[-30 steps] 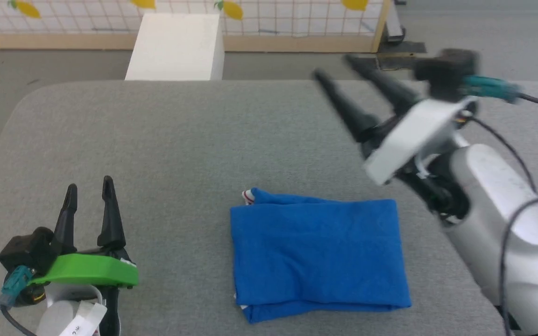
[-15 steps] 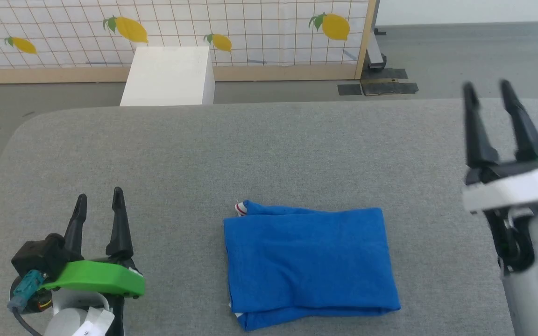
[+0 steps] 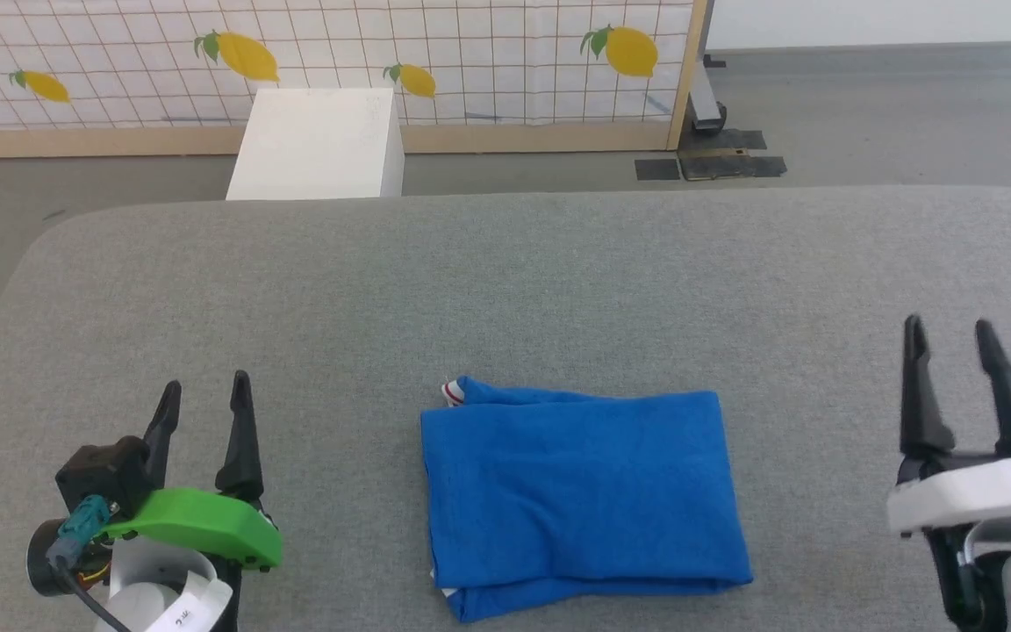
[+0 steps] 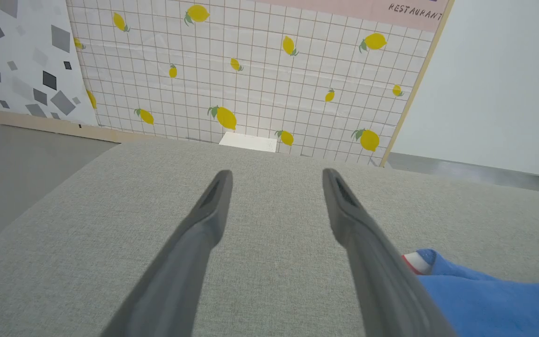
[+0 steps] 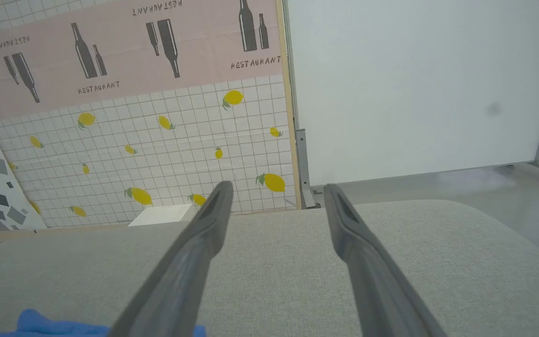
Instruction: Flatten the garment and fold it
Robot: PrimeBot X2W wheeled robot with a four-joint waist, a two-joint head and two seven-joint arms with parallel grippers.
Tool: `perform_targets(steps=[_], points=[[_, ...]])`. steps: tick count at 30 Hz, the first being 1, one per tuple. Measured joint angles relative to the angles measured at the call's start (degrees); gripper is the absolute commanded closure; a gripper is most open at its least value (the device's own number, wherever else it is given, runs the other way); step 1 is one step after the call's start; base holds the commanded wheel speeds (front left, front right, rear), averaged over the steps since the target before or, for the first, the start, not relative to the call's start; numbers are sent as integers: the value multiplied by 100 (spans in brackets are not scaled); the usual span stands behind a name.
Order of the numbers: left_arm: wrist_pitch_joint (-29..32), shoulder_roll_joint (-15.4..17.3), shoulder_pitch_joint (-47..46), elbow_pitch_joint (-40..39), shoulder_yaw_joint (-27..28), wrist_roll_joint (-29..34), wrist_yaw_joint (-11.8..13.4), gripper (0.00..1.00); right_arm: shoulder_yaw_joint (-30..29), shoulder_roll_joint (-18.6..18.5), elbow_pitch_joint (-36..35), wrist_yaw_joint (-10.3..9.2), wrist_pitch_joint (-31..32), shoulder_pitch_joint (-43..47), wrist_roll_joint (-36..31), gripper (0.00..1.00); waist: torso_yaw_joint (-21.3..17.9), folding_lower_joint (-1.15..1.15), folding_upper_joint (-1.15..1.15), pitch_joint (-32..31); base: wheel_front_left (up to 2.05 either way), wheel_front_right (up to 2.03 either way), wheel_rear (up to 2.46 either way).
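The garment (image 3: 580, 496) lies folded into a neat royal-blue rectangle on the grey table (image 3: 505, 290), near its front edge, with a bit of white-and-red trim poking out at its far left corner. My left gripper (image 3: 204, 395) stands open at the lower left, well apart from the cloth, nothing between its fingers. My right gripper (image 3: 949, 329) stands open at the lower right, also clear of the cloth. The left wrist view has the garment (image 4: 494, 304) at its lower right; in the right wrist view a blue edge of the garment (image 5: 40, 323) shows at the bottom left.
Bare grey tabletop stretches behind and to both sides of the garment. A white box (image 3: 317, 145) stands on the floor past the table's far edge, before a lemon-patterned partition (image 3: 321, 53). Dark mats (image 3: 712, 165) lie on the floor at the back right.
My right arm has drawn back from high over the table's right side down to the lower right, fingers still open. The left gripper shifted slightly. The head camera tilted between the first and second frames.
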Motion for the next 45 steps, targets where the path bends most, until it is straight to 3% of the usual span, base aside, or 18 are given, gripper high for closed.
perform_targets(steps=[8, 20, 45], points=[[-8, -3, -2, 114, -35, -19, 1, 0, 515, -118, 62, 0, 211, 393, -4, 0, 33, 0, 0, 1, 0, 0, 0], [-109, -4, -3, 291, -92, -27, 21, 0, 754, -127, 198, 0, 200, 574, 29, 0, 51, 0, 0, -29, 0, 0, 0], [-97, 58, 62, 404, -322, -22, 49, 0, 765, -116, 334, 0, 199, 569, -21, 0, 72, 0, 0, -39, 0, 0, 0]])
